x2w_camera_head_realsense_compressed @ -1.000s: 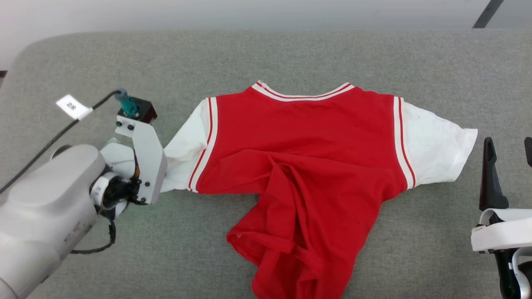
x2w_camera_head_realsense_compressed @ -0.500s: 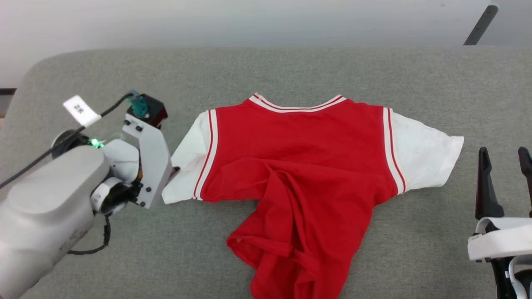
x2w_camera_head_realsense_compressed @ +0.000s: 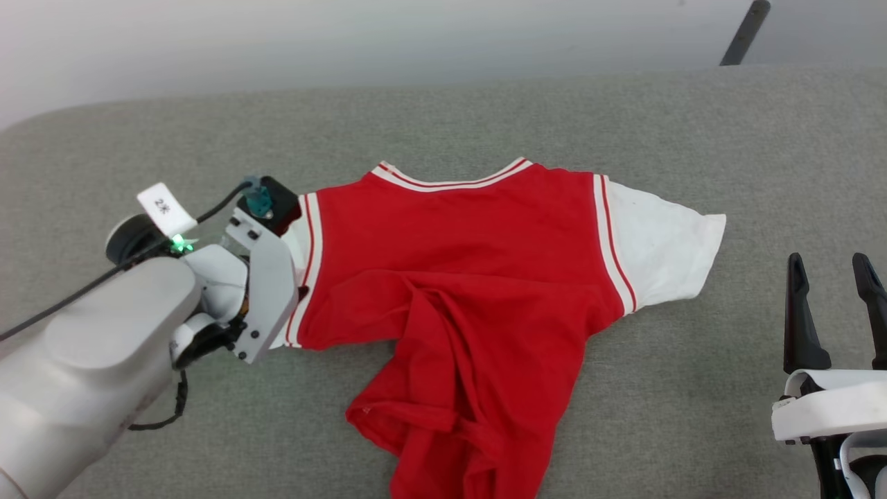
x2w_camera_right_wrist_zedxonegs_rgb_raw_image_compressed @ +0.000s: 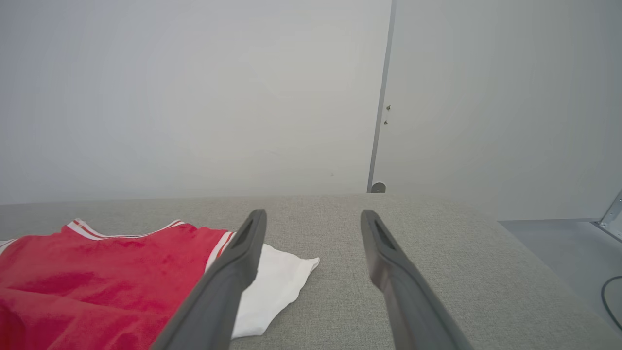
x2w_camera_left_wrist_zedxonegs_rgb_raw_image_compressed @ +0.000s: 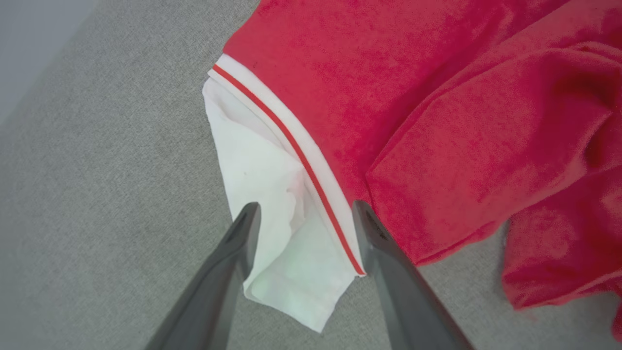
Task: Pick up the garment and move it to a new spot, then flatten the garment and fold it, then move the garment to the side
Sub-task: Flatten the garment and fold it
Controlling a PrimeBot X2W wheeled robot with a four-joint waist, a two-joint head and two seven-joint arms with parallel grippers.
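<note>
The red jersey [x2w_camera_head_realsense_compressed: 471, 235] lies mid-way across the grey padded surface [x2w_camera_head_realsense_compressed: 485, 111], collar far, hem bunched near. The left gripper [x2w_camera_left_wrist_zedxonegs_rgb_raw_image_compressed: 306, 208], pinching its left sleeve [x2w_camera_left_wrist_zedxonegs_rgb_raw_image_compressed: 252, 160] a second ago, has let go: its fingers now stand spread either side of the slack white cuff. The right gripper [x2w_camera_head_realsense_compressed: 829, 260] waits spread at near right. That sleeve seems still creased; another pinch at it likely comes next.

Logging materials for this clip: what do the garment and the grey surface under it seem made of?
The garment: soft matte knit, probably cotton or a blend; it creases and bunches into loose folds. The grey surface: matte woven upholstery-like fabric, judging by its fine speckled weave.
</note>
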